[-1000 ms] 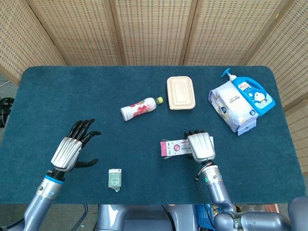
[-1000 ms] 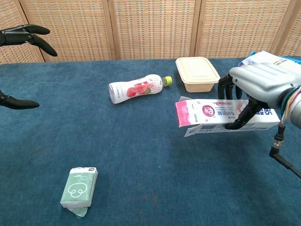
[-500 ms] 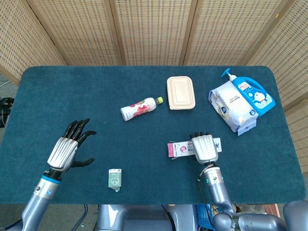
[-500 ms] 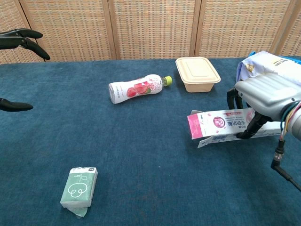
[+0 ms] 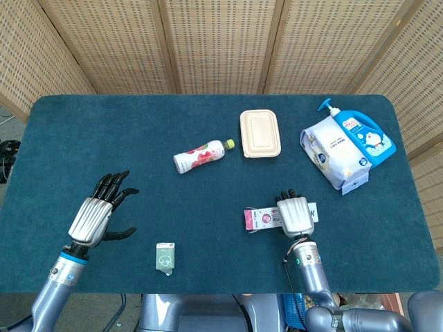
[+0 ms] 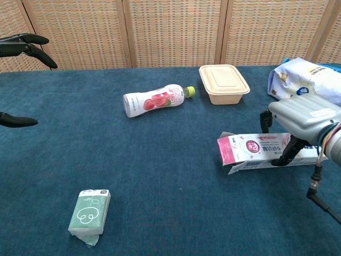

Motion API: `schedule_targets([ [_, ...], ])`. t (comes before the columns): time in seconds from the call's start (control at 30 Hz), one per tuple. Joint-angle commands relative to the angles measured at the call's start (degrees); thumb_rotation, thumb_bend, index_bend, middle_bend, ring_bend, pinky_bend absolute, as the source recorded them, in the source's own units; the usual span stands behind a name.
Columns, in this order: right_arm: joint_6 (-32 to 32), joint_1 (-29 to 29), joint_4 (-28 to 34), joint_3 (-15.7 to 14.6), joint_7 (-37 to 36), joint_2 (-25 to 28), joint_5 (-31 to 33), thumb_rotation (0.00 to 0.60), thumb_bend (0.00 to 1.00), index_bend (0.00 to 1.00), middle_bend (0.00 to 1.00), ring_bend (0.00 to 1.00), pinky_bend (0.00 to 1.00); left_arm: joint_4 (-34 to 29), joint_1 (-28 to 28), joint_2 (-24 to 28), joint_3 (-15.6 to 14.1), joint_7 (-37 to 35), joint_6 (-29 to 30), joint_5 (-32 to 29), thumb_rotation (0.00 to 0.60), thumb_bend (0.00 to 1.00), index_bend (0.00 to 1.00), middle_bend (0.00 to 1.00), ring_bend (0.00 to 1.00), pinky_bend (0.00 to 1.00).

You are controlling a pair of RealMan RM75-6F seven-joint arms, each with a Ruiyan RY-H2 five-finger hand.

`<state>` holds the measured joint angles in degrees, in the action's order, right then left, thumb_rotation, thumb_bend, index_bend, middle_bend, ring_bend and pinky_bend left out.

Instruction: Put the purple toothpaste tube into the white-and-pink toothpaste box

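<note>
Two hands show: the right hand (image 6: pixel 305 118) has its fingers (image 6: pixel 282 154) clamped on the white-and-pink toothpaste box (image 6: pixel 256 151), which lies near the bench (image 5: pixel 138 138) edge at 5 o'clock, pink end flap open toward 9 o'clock. The left hand (image 5: pixel 93 216) hovers at 8 o'clock, fingers spread, holding nothing. Bare cloth lies between them. The purple toothpaste tube cannot be seen.

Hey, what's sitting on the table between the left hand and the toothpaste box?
In the head view, only the small green tissue packet lies roughly between the left hand and the toothpaste box, slightly nearer the robot; otherwise it is bare blue cloth.
</note>
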<state>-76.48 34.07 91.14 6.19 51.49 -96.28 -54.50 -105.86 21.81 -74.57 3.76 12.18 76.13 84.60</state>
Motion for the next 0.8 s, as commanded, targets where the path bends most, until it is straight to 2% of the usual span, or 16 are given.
schedule_targets([
  [0.03,0.5,-0.2,0.4,0.3,0.3,0.4,0.7,0.600,0.16,0.38,0.19,0.10,0.38,0.1,0.0,-0.2,0.0,-0.1,0.0,0.2,0.600,0.15,0.23,0.00,0.00,0.00],
  [0.27,1.4,-0.7,1.3,0.5,0.7,1.3,2.5,0.600,0.11,0.26,0.06,0.00,0.24,0.1,-0.2,-0.4,0.2,-0.4,0.1,0.5,0.600,0.16,0.23,0.00,0.00,0.00],
  [0.37,1.7,-0.6,2.9,0.7,2.6,2.1,4.9,0.600,0.09,0.19,0.00,0.00,0.17,0.1,-0.3,-0.4,0.2,-0.4,0.1,0.6,0.600,0.15,0.23,0.00,0.00,0.00],
  [0.47,1.3,-0.7,4.0,0.8,2.8,2.9,4.8,0.600,0.08,0.14,0.00,0.00,0.10,0.0,-0.4,-0.4,0.3,-0.3,0.3,0.6,0.600,0.15,0.23,0.00,0.00,0.00],
  [0.6,0.4,-1.2,5.3,0.5,1.7,4.1,3.1,0.600,0.07,0.12,0.00,0.00,0.01,0.1,-0.6,-0.5,0.3,-0.3,0.5,0.6,0.600,0.15,0.23,0.00,0.00,0.00],
  [0.7,-0.9,-2.5,7.7,-0.1,-1.0,6.7,0.0,0.600,0.06,0.11,0.00,0.00,0.00,0.6,-1.1,-0.8,0.2,0.3,1.4,1.0,0.600,0.15,0.22,0.00,0.00,0.00],
  [0.8,-2.6,-4.9,10.7,-2.2,-6.3,11.2,-5.8,0.600,0.05,0.11,0.00,0.00,0.00,1.0,-2.2,-1.2,-0.6,1.5,3.1,2.3,0.600,0.15,0.20,0.00,0.00,0.00],
])
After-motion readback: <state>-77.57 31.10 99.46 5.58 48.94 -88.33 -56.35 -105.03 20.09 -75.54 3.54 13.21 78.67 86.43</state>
